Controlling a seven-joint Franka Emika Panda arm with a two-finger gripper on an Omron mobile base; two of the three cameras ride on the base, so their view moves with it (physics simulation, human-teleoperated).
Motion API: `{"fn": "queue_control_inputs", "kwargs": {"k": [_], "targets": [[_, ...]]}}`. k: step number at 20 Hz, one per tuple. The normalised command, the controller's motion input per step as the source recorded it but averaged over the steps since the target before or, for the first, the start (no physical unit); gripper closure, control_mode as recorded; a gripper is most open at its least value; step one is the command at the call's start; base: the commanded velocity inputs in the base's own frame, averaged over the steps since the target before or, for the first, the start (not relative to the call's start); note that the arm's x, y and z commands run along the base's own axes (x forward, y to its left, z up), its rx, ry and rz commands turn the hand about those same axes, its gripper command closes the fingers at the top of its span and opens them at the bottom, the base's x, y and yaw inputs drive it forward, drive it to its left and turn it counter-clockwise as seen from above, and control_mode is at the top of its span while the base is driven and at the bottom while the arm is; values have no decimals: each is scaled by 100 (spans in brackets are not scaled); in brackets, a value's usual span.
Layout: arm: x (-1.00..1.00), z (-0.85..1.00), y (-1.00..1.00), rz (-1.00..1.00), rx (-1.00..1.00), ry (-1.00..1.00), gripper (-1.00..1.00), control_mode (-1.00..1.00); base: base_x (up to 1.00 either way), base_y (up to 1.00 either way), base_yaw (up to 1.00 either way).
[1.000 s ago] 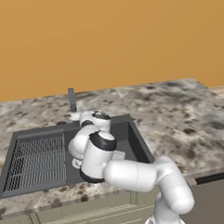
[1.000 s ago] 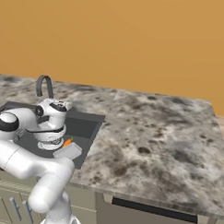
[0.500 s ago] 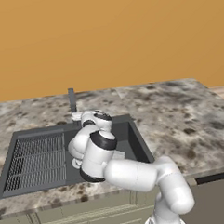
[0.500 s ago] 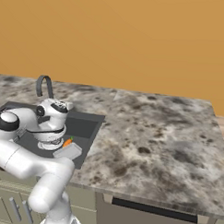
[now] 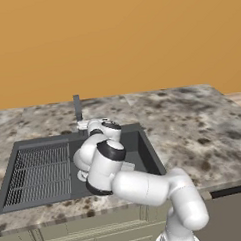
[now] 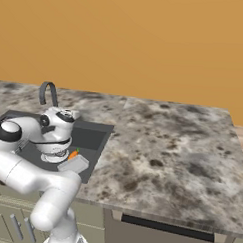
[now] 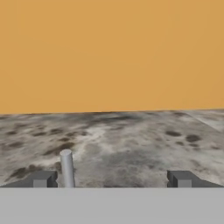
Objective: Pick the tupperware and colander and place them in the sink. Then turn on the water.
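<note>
The gripper (image 7: 111, 178) is standing wide apart, holding nothing, its two fingertips (image 7: 43, 178) rising at the bottom of the hand view. Just beyond them, at about eleven o'clock near the left tip, an upright grey faucet lever (image 7: 67, 168) is showing; that offset looks like what a push to start the water would turn on. The tupperware (image 6: 73, 164) and colander (image 6: 54, 156) are lying in the sink (image 5: 144, 149) beneath the arm. Farther at twelve o'clock, the speckled counter (image 7: 131, 131) is meeting the orange wall (image 7: 112, 52).
</note>
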Motion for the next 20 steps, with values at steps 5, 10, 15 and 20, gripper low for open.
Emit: {"fn": "queue_control_inputs", "kwargs": {"k": [5,10,15,20], "targets": [[5,16,3,0,0,0,-100,-100,0,0,0],[0,11,0,0,0,0,-100,-100,0,0,0],[2,4,0,0,0,0,-100,-100,0,0,0],[6,-1,6,0,0,0,-100,-100,0,0,0]]}}
